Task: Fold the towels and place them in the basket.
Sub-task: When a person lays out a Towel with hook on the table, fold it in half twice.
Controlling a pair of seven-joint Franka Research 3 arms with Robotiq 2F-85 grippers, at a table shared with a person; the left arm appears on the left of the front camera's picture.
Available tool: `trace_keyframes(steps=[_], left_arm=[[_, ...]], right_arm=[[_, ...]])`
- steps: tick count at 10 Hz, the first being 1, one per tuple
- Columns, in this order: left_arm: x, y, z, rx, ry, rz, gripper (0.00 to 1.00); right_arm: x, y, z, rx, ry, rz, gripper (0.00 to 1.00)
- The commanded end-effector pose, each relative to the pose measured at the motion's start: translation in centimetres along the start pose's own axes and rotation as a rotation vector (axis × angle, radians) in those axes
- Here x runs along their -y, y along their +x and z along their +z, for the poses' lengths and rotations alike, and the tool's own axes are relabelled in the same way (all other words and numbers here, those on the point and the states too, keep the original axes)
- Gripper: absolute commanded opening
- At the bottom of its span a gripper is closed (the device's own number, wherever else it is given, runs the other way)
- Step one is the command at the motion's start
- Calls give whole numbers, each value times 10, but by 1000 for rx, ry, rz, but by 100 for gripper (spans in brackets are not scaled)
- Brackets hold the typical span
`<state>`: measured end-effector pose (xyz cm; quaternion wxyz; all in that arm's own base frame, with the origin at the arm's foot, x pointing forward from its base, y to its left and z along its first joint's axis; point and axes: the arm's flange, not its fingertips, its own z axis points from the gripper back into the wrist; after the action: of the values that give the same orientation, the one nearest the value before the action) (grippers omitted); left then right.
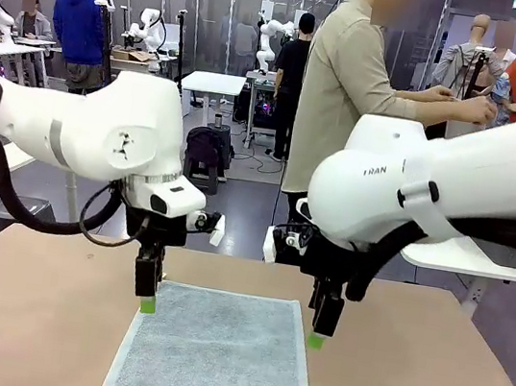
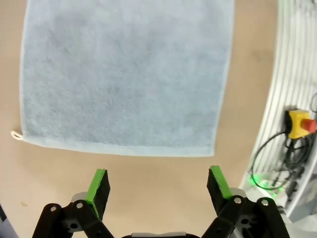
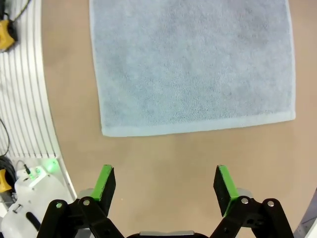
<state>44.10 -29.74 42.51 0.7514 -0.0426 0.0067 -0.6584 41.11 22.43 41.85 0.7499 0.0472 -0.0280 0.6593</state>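
Room: a busy lab is seen behind a brown desk [image 1: 26, 314]; a person [image 1: 346, 90] in a beige shirt is stood at its far side, upper middle of the front view.
Towel: one light blue-grey towel [image 1: 214, 356] is laid flat and fully open on the desk, lower middle of the front view; no crease is seen.
Left pincer: the left pincer [image 1: 148, 305] is held low near the cloth's upper left corner, fingers spread apart, nothing gripped.
Right pincer: the right pincer [image 1: 316, 340] is held likewise near the upper right corner, fingers apart and empty.
Progress: the task is judged barely begun; no fold is made.
Remaining: the corners are to be gripped, the towel folded, then carried to the basket.
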Motion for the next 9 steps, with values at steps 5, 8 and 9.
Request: trace_keyframes(steps=[5,8,9], left_arm=[[17,-15,-57,-13,150,-121,100],[40,-30,-87,3,118,-100,100],[48,-35,-99,8,110,-96,100]], right_arm=[[-25,-16,-38,5,-2,55,100],[-45,-23,-59,-10,18,69,100],[-52,-27,-70,-8,31,70,100]])
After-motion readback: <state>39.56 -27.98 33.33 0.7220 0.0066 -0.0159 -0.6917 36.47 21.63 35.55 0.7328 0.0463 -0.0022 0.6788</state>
